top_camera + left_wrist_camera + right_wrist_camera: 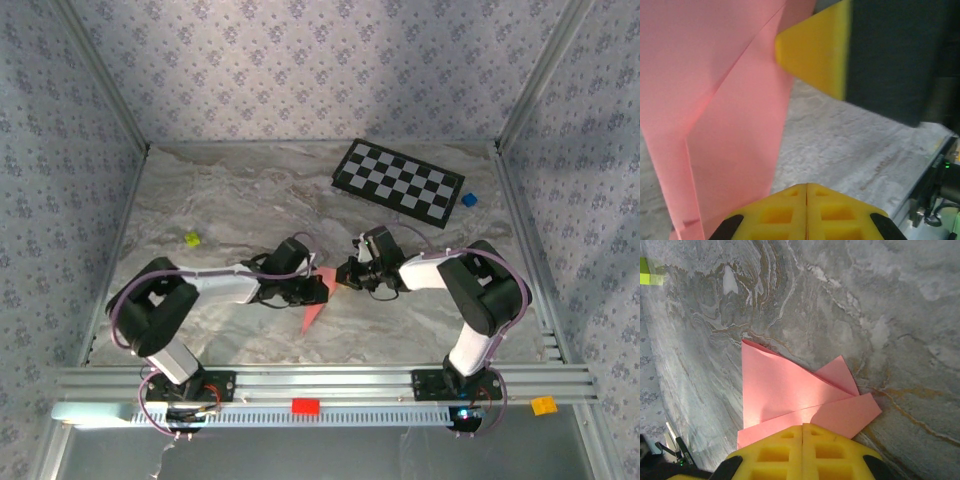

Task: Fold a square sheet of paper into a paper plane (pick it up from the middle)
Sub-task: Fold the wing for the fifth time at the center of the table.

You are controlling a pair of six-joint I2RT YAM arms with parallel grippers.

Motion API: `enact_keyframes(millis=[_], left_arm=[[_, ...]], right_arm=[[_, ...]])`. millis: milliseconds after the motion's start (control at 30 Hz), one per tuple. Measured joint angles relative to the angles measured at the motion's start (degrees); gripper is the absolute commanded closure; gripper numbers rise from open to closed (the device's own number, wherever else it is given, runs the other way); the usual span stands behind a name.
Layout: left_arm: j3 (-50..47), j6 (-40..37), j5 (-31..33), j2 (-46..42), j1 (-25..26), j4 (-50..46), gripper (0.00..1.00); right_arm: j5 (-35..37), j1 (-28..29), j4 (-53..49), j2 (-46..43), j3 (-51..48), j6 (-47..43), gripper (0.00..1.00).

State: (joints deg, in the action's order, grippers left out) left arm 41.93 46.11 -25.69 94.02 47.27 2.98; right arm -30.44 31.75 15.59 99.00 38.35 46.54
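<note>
At six o'clock, nearest the camera, a red block (305, 405) sits on the front rail (380, 381). Beyond it, mid-table, the partly folded pink paper sheet (313, 312) points toward six. The left gripper (318, 290) has its fingers pressed together, with the sheet alongside them at nine in its wrist view. The right gripper (352, 273), fingers likewise together, touches the sheet's edge with its tips. The checkerboard (398, 180) lies farthest, at one o'clock.
</note>
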Motion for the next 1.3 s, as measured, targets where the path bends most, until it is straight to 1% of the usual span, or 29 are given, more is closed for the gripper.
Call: enact_keyframes(millis=[100,133,300,400,567,667,767,867,967,1200,1300], left_arm=[[-1.92,0.28,0.00,1.01,0.15,0.15,0.93],[-2.99,0.46,-0.04,0.81,0.15,1.55,0.93],[-7.67,1.49,0.70,-3.13,1.14,4.09,0.92],[-10.16,1.53,0.94,-6.71,1.95,2.03,0.92],[-12.20,1.49,2.64,-15.28,2.10,-4.09,0.91],[-12.20,1.49,4.31,-19.91,1.44,-6.56,0.91],[-12.15,1.55,5.60,-22.43,-0.63,-8.00,0.88],[-11.61,1.95,6.10,-22.49,-3.23,-8.90,0.86],[-10.38,1.90,6.45,-21.18,-4.46,-9.46,0.81],[-7.72,1.88,5.70,-15.52,-4.59,-8.76,0.76],[-7.56,1.64,5.31,-13.27,-4.66,-8.81,0.74]], right_arm=[[-0.04,-0.02,-0.22,0.07,0.11,-0.02,1.00],[-0.09,-0.07,-0.28,0.07,0.15,-0.02,1.00],[-0.28,-0.17,-0.33,0.13,0.17,-0.04,1.00],[-0.46,-0.26,-0.50,0.22,0.33,-0.07,1.00],[-0.81,-0.28,-0.85,0.28,0.59,-0.33,1.00],[-0.96,-0.20,-1.27,0.28,0.90,-0.83,1.00],[-0.61,0.33,-2.29,0.15,1.60,-1.73,0.95],[-0.15,1.01,-3.91,-1.68,1.73,-2.58,0.90],[0.22,1.31,-4.96,-5.62,1.73,-3.13,0.86],[3.10,1.11,-7.74,-16.81,0.02,-4.17,0.84],[4.22,1.01,-8.90,-19.58,-2.16,-4.15,0.84]])
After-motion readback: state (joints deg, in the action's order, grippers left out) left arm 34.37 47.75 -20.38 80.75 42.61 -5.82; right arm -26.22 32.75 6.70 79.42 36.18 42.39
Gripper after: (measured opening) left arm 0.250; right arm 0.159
